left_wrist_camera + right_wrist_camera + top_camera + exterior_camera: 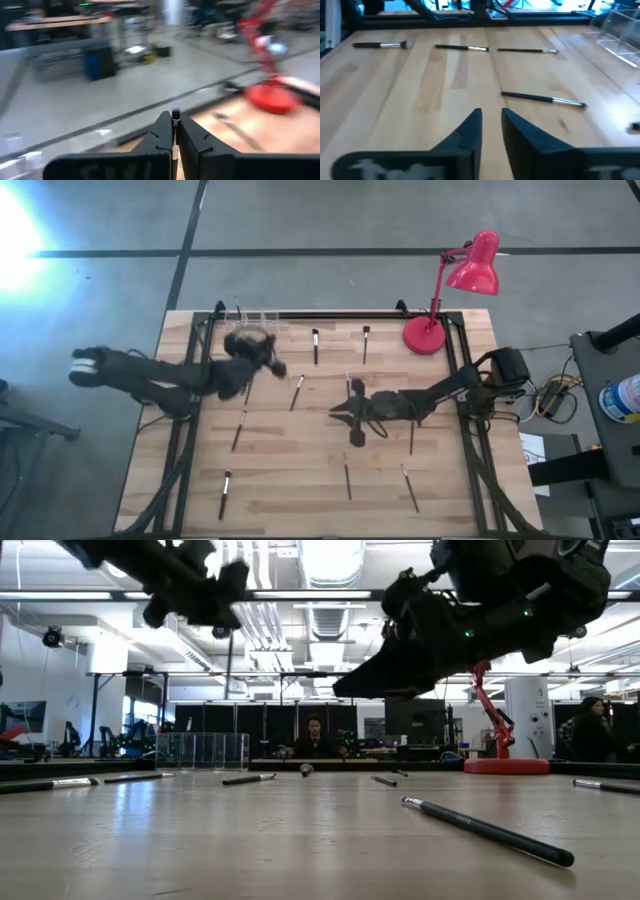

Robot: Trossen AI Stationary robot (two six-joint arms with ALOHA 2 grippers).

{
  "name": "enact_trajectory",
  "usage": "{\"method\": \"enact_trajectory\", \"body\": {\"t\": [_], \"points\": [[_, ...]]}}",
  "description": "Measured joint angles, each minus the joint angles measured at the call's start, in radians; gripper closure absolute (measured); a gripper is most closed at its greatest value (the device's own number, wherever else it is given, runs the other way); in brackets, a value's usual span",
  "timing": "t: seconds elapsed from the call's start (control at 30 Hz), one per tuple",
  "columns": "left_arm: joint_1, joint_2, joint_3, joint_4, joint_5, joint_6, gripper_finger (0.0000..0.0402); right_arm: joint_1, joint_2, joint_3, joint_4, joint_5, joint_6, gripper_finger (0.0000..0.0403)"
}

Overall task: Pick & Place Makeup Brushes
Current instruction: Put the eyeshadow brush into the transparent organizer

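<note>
Arms above a wooden table (300, 480) scattered with makeup brushes (296, 392).
Left gripper (175, 131), raised near the clear box (255, 320) at the far left, pinches one brush (175, 114) upright; right gripper (491, 120) hovers mid-table, fingers slightly apart, empty.

No readable text, labels, brands, numbers or signs anywhere, any markings too blurred

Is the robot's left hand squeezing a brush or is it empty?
Squeezing one. In the wrist view the left hand is closed on a thin makeup brush poking up between its fingers.
</note>
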Motion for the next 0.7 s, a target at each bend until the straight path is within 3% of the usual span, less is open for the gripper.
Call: {"method": "enact_trajectory", "body": {"t": [0.17, 0.37, 0.53, 0.7], "points": [[0.324, -0.049, -0.001, -0.065, 0.162, -0.045, 0.0394, 0.002, -0.021, -0.023, 0.015, -0.002, -0.005, 0.0387], [0.623, -0.024, -0.002, -0.079, 0.308, -0.061, 0.0394, 0.001, -0.023, -0.041, 0.031, -0.001, -0.004, 0.0394], [0.74, -0.007, -0.003, -0.084, 0.321, -0.035, 0.0394, 0.001, -0.023, -0.05, 0.031, -0.001, -0.005, 0.0394], [0.779, -0.007, -0.003, -0.057, 0.298, 0.022, 0.0394, 0.001, -0.023, -0.051, 0.031, -0.002, -0.004, 0.0394]]}}
